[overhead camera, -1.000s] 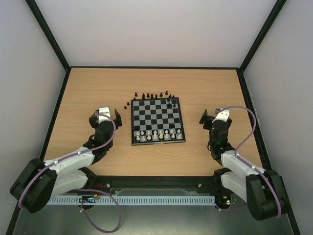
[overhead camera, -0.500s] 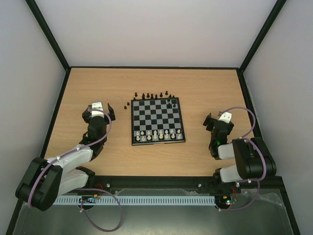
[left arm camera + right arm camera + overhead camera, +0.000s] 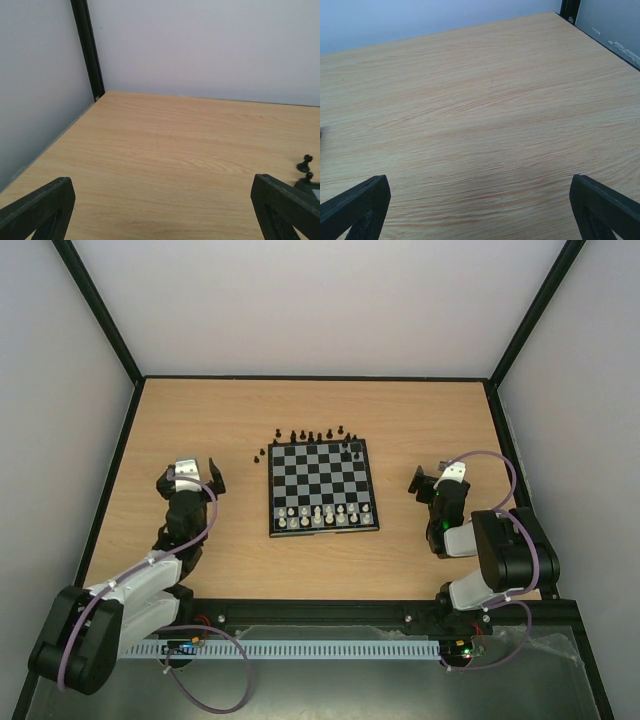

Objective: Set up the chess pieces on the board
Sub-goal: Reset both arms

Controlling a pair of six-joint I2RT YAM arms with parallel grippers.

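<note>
My left gripper (image 3: 190, 480) sits at the middle left of the overhead view and my right gripper (image 3: 438, 483) at the middle right, with the board (image 3: 323, 480) in the centre between them. Neither one touches it. I judge that I hold them out to the sides like this so that my arms stay off the small figures and the whole board stays open to the camera.

Both hands are spread wide and hold nothing. In the left wrist view my fingers (image 3: 37, 210) stand at the two bottom corners of the frame with only bare table (image 3: 165, 150) between them. The right wrist view shows the same: fingers (image 3: 605, 207) far apart, plain wood in the gap.

The white pieces (image 3: 320, 516) stand in the rows along the lower edge of the board, which looks like their proper home, though they are too small for me to check each one. The black pieces (image 3: 310, 435) are mostly lined up on the table just above the board's top edge. A couple stand apart off its upper left corner, and a few are on the upper right squares. So I judge that the black side is what remains. My left wrist view catches two of the lined-up black figures at its right edge.
</note>
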